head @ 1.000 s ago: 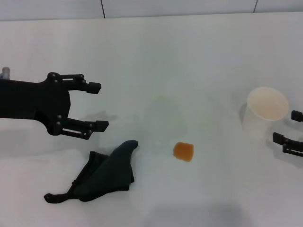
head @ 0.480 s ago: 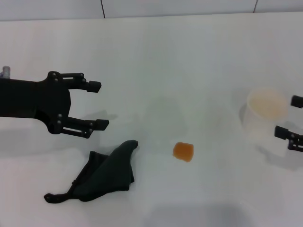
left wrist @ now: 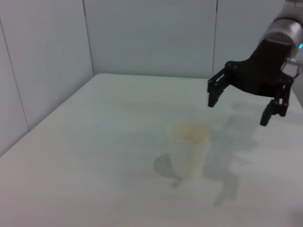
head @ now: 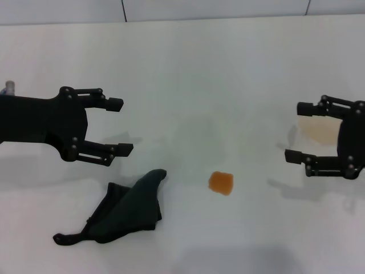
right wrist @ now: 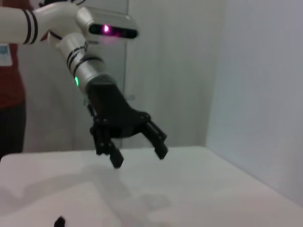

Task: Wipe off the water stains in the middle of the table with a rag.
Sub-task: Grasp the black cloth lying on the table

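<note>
The rag [head: 128, 208], a dark charcoal cloth, lies crumpled on the white table [head: 182, 68] at the front left. The water stain [head: 220, 182] is a small orange patch to the right of the rag. My left gripper [head: 121, 127] is open and empty, hovering just behind the rag. It also shows in the right wrist view [right wrist: 138, 157]. My right gripper [head: 296, 131] is open and empty at the right, raised above and in front of the translucent cup [head: 319, 128]. The left wrist view shows that gripper [left wrist: 237, 111] beyond the cup [left wrist: 188, 147].
The cup stands at the right side of the table, partly covered by my right gripper. A grey panelled wall [head: 217, 8] runs along the table's far edge. A small dark tip [right wrist: 59, 221], perhaps the rag, shows low in the right wrist view.
My right gripper has come in from the right edge and risen over the cup, now covering part of it. The left gripper, rag and stain have stayed in place.
</note>
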### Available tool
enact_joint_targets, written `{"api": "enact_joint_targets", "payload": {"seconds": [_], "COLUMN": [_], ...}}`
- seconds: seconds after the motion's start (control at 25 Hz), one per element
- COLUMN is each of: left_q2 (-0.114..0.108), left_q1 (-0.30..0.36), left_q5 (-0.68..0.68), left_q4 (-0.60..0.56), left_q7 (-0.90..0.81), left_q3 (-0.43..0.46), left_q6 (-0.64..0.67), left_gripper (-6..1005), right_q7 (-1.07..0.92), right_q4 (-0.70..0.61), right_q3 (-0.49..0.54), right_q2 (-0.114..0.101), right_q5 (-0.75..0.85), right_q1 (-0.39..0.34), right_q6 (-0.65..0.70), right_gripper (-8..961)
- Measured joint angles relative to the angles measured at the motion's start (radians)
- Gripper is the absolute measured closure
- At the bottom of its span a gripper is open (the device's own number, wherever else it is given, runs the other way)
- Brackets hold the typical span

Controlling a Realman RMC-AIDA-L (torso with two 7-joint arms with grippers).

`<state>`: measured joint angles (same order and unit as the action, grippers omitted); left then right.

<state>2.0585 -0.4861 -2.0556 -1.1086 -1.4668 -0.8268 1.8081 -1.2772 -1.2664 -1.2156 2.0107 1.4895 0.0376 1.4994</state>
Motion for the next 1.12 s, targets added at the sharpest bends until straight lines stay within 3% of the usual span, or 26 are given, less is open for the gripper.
{"api": "enact_joint_targets", "payload": {"seconds": [0.08, 0.32, 0.88, 1.12], "left_q2": [0.000, 0.000, 0.004, -0.002], "left_q1": [0.000, 0.001, -0.029, -0.039], "left_q5": [0.000, -0.018, -0.080, -0.118], "left_q4": [0.000, 0.000, -0.008, -0.029], "left_q7": [0.000, -0.002, -0.048, -0.112], "left_q3": [0.000, 0.000, -0.013, -0.053], "left_q6": [0.000, -0.001, 0.006, 0.007], "left_gripper": [121, 121, 122, 122], "right_q7": [-0.060, -0.148, -0.391, -0.432], "right_q4": [-0.012, -0.041, -0.229, -0.271], "right_q3": [0.012, 0.064, 0.121, 0.127], "right_q2": [-0.001, -0.002, -0.005, -0.004], "right_q5": [0.065, 0.166, 0.416, 0.446], "right_q1": [0.046, 0.087, 0.094, 0.101], "right_q6": [-0.009, -0.010, 0.061, 0.089], "right_gripper": [122, 124, 126, 126]}}
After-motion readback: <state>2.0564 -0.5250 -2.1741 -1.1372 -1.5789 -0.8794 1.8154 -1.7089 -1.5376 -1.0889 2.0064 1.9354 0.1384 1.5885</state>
